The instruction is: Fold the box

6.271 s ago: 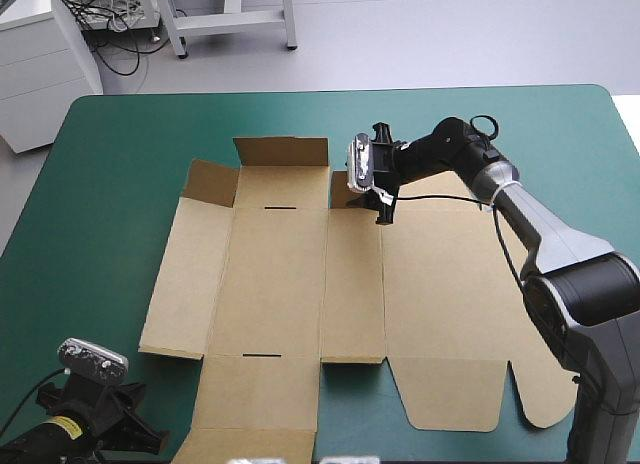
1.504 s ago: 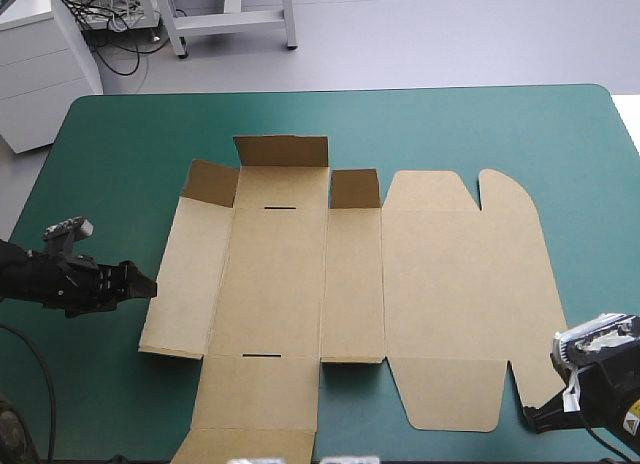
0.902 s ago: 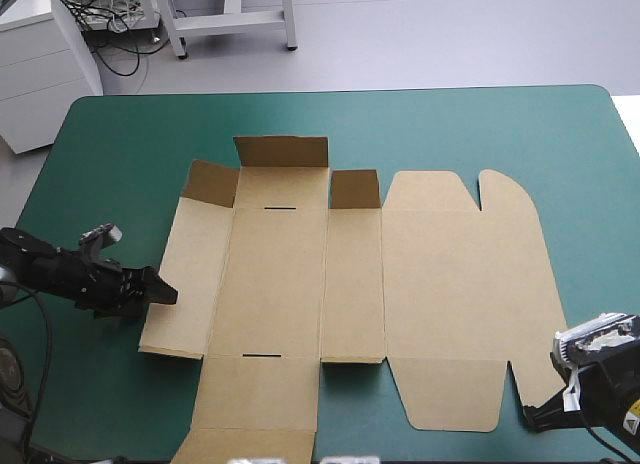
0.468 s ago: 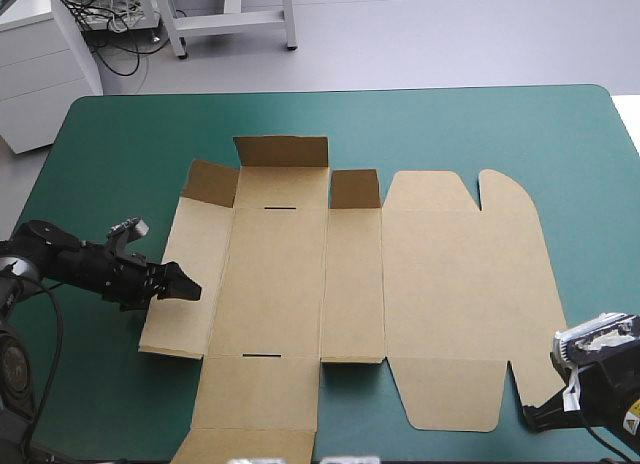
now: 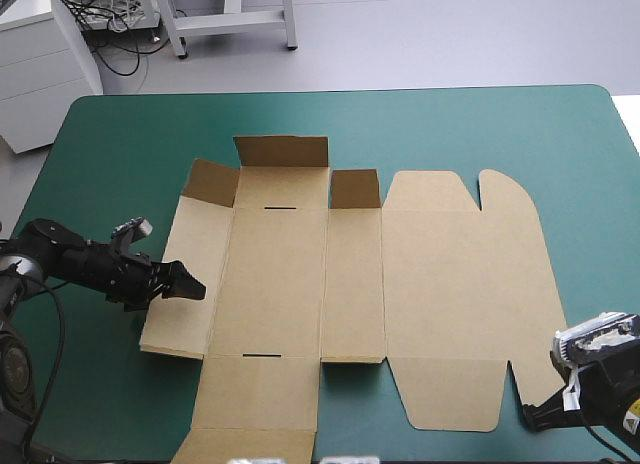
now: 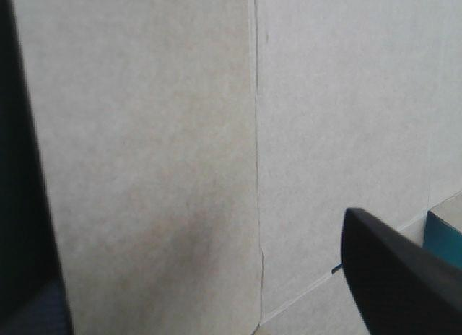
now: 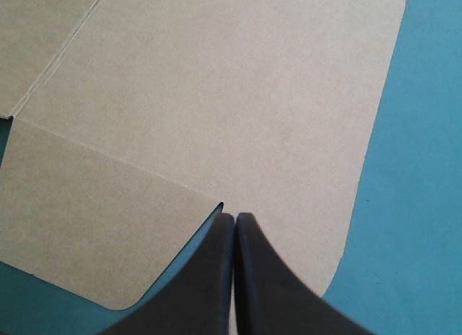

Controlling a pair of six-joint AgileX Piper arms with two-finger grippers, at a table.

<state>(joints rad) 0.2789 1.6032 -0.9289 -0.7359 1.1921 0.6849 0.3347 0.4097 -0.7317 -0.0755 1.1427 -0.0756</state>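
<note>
While the box lies on the surface, you see left jaws spread over it, right jaws pressed together.

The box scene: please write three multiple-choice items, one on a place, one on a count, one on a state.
1. Where is the left gripper? A over the box's left panel; B beyond its far edge; C off the table.
2. How many slots has the box? A one; B two; C five.
3. The right gripper's fingers are: A wide apart; B shut; C hidden.
Answers: 1 A, its tips overlie that panel. 2 B, one at each end of one panel. 3 B, they lie straight, side by side.
</note>
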